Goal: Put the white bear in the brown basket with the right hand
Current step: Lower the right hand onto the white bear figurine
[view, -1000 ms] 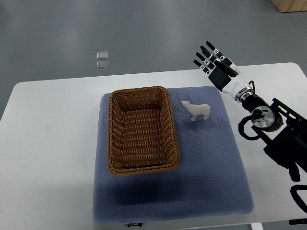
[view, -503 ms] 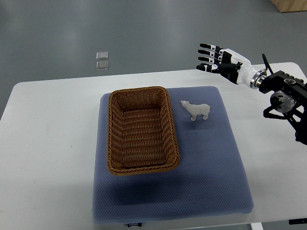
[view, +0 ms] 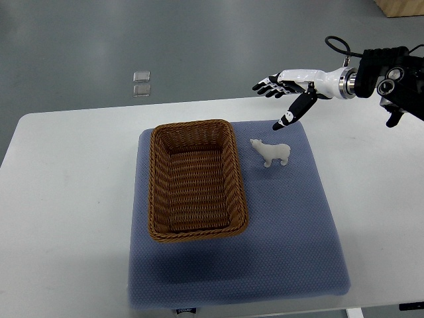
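A small white bear stands on the blue mat, just right of the brown wicker basket, which holds nothing. My right hand reaches in from the upper right and hovers above and behind the bear, apart from it. Its fingers are spread flat and its thumb points down toward the bear. The hand holds nothing. My left arm does not show.
The blue mat lies on a white table. Two small clear squares lie on the grey floor beyond the table's far edge. A wooden box corner shows at the top right.
My right arm has swung down and leftward, and the hand has turned from upright to flat, moving closer over the bear. The bear and basket have not moved.
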